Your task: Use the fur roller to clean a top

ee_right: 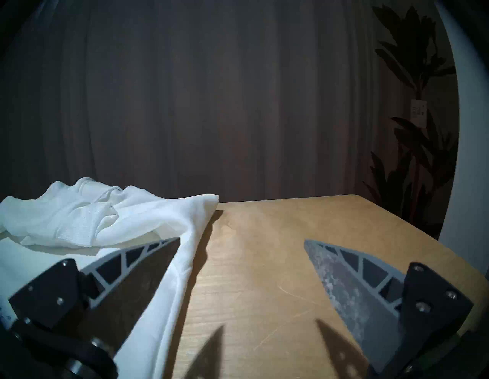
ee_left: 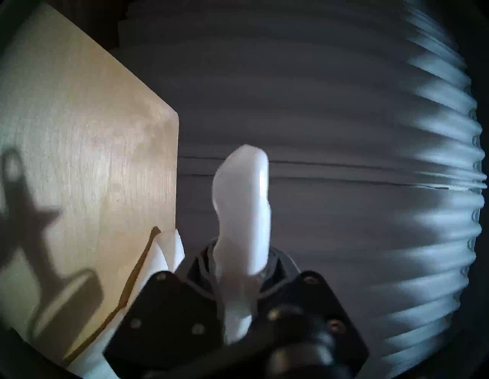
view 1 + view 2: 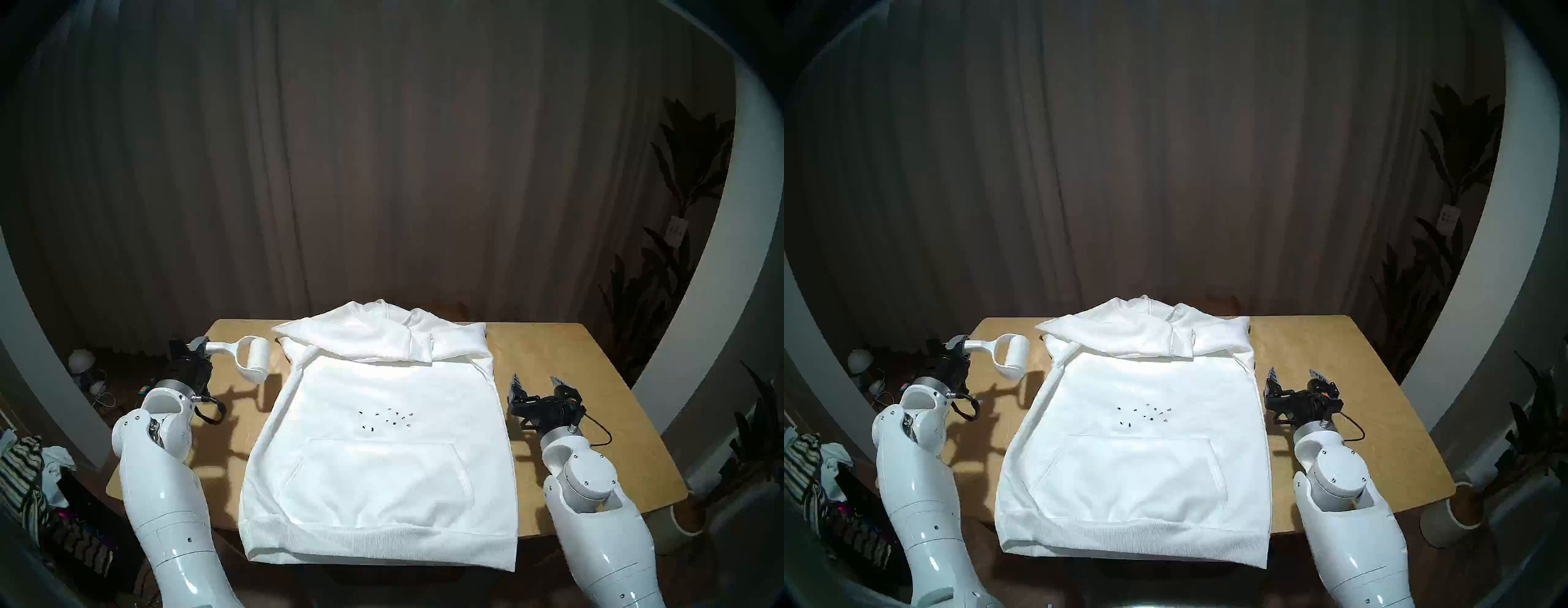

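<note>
Dark pleated curtains [image 3: 382, 148] close off the back of the scene, and a leafy plant [image 3: 679, 237] stands at the far right. Before them sits a light wooden desk [image 3: 572, 361] with rounded corners.

A white hooded top [image 3: 382, 446] lies flat, face up, on the middle of the desk. Its hood and folded sleeves are bunched at the far edge; its ribbed hem hangs over the near edge. A front pocket spans the lower half. A cluster of small dark specks [image 3: 384, 418] sits on the chest, just above the pocket.

Left arm: the left claw [image 3: 199, 346] is above the far left corner of the desk, clamped tight on the handle of the fur roller [image 3: 250, 358]. The roller is held clear of the desk, casting a shadow on the wood beneath. Its white cylinder points toward the top and is just beside the top's left shoulder, not touching it. In the left wrist view the curved handle [image 2: 242, 211] rises from between the closed fingers.

Right arm: the right claw [image 3: 539, 384] is spread wide and holds nothing. It hovers low over bare wood just beside the right edge of the top, fingers pointing toward the curtains.

A striped cloth pile [image 3: 21, 475] lies off the desk at the lower left.
</note>
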You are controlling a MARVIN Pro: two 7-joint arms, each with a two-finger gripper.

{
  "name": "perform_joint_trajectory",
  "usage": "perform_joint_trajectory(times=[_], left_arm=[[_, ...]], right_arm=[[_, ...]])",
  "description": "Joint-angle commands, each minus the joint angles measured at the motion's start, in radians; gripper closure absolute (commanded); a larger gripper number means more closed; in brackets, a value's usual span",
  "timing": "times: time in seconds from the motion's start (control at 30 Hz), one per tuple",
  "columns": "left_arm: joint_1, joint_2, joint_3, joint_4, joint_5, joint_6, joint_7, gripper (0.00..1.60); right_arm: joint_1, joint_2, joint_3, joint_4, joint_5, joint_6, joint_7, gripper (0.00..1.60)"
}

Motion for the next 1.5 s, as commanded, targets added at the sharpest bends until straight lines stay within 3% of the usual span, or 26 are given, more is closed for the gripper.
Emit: perform_joint_trajectory(times=[0.0,0.2,0.23,0.3,0.37,0.5,0.53,0.77,1.0,1.23,1.4,1.47], left_arm=[[0.081,-0.001,0.079,-0.107,-0.011,-0.026,-0.014,1.60],[0.176,-0.001,0.185,-0.191,-0.014,-0.075,0.012,1.60],[0.182,-0.002,0.204,-0.199,0.020,-0.075,0.022,1.60],[0.177,-0.003,0.218,-0.184,0.014,-0.076,0.034,1.60],[0.178,-0.003,0.263,-0.176,0.064,-0.094,0.034,1.60],[0.174,-0.001,0.307,-0.189,0.068,-0.119,0.059,1.60],[0.160,0.002,0.341,-0.191,0.063,-0.128,0.086,1.60],[0.131,0.009,0.416,-0.218,0.035,-0.134,0.098,1.60],[0.171,0.010,0.472,-0.209,0.063,-0.187,0.050,1.60],[0.223,0.008,0.513,-0.238,0.078,-0.235,0.019,1.60],[0.250,0.008,0.525,-0.238,0.096,-0.277,-0.006,1.60],[0.256,0.009,0.533,-0.237,0.071,-0.294,-0.018,1.60]], right_arm=[[0.009,0.037,0.015,-0.019,0.028,-0.031,0.065,0.00],[-0.037,0.037,0.009,-0.009,-0.044,-0.149,0.072,0.00],[-0.047,0.042,0.001,-0.001,-0.061,-0.181,0.076,0.00],[-0.056,0.039,-0.003,-0.002,-0.093,-0.176,0.061,0.00],[-0.077,0.012,-0.010,0.019,-0.096,-0.228,0.042,0.00],[-0.087,0.012,-0.016,0.023,-0.126,-0.270,0.030,0.00],[-0.080,-0.002,0.006,0.022,-0.062,-0.224,0.032,0.00],[-0.038,0.026,0.027,0.068,-0.062,-0.238,0.045,0.00],[0.047,0.015,-0.001,0.165,-0.057,-0.276,0.065,0.00],[0.045,0.030,-0.029,0.170,-0.051,-0.304,0.115,0.00],[0.003,0.062,-0.027,0.140,-0.039,-0.301,0.152,0.00],[-0.004,0.076,-0.020,0.145,-0.039,-0.298,0.162,0.00]])
